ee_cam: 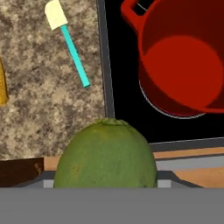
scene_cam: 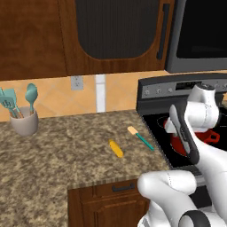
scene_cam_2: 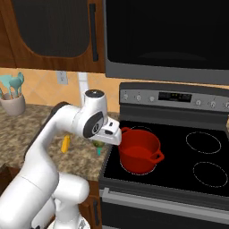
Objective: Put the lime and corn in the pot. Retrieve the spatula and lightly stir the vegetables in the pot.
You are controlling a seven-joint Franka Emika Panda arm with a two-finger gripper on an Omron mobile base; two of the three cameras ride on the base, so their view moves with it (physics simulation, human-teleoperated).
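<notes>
The gripper (scene_cam_2: 99, 144) held the small round dull-green lime (ee_cam: 106, 154) between its jaws, raised above the counter's edge just left of the squat red two-handled pot (ee_cam: 181, 57), which stood empty on the stove. One short yellow corn cob (scene_cam: 116, 148) and one teal-handled spatula with a cream blade (scene_cam: 140, 137) lay on the speckled granite counter (scene_cam: 57, 146), the spatula angled toward the stove.

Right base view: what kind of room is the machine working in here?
A home-style kitchen, computer-rendered by the look of it. A black stove carries a red pot, a granite counter holds a cup of utensils, and wooden cabinets hang above.
</notes>
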